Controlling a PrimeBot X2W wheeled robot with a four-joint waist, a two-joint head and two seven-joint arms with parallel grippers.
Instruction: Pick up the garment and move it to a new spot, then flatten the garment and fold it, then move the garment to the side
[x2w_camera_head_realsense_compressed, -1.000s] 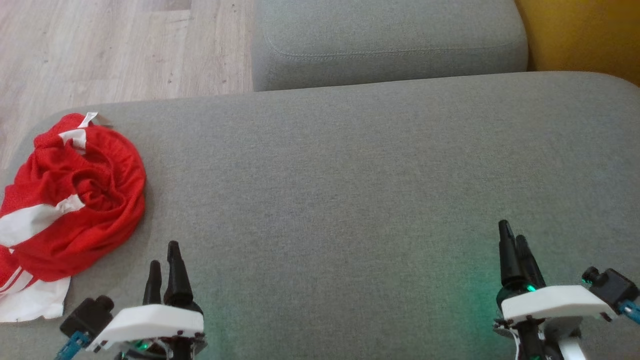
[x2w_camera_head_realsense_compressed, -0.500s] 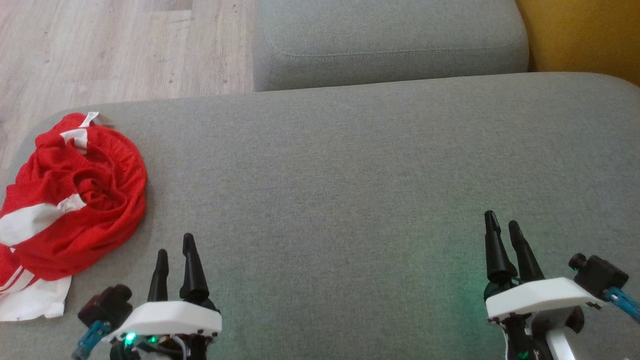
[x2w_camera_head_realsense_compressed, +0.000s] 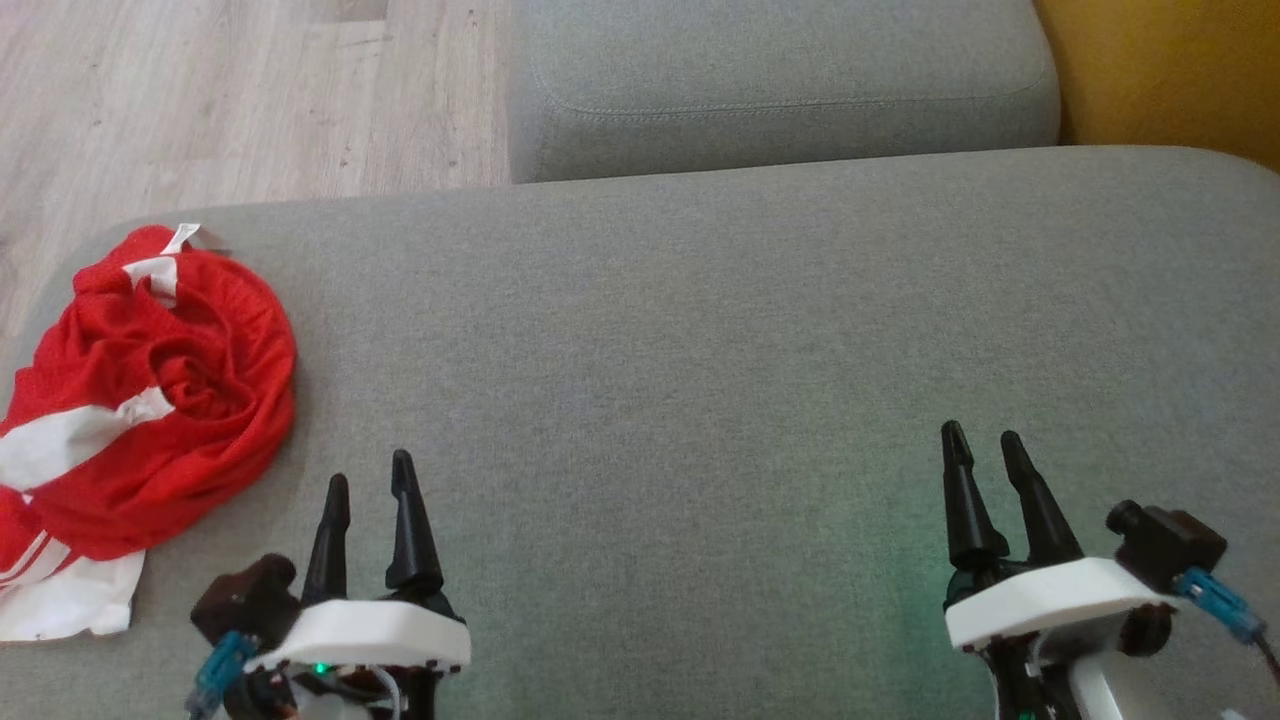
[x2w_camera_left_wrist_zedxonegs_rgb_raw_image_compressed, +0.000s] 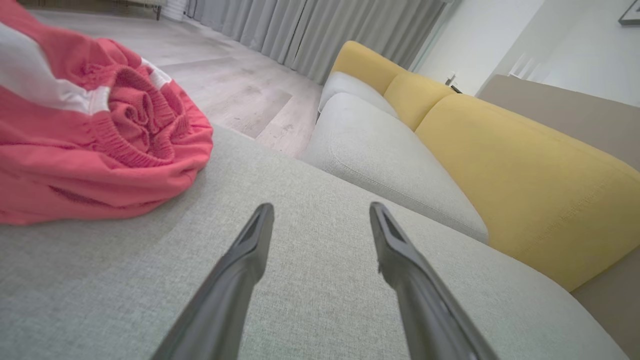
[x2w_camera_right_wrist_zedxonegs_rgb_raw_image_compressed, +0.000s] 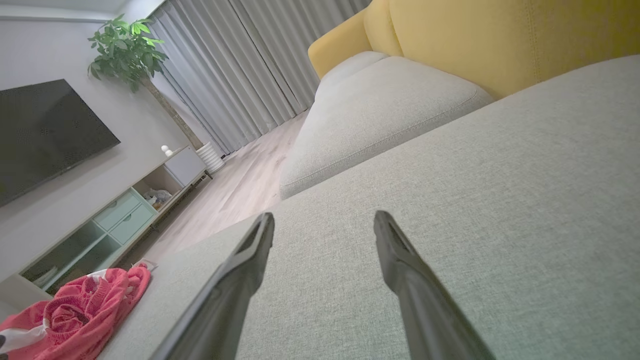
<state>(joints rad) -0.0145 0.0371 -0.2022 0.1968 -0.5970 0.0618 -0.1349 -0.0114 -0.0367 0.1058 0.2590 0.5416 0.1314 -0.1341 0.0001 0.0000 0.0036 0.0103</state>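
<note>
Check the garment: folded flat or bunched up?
Bunched up. The garment lies in a crumpled red heap, its white stripes twisted, at the left end of the cushion.

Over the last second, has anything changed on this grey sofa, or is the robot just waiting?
Both arms drifted toward the middle: the left tool slid right and a little forward, and the right tool slid left. Nothing was gripped or released; both stay open. The red garment lies as before, crumpled at the left end of the grey cushion.
</note>
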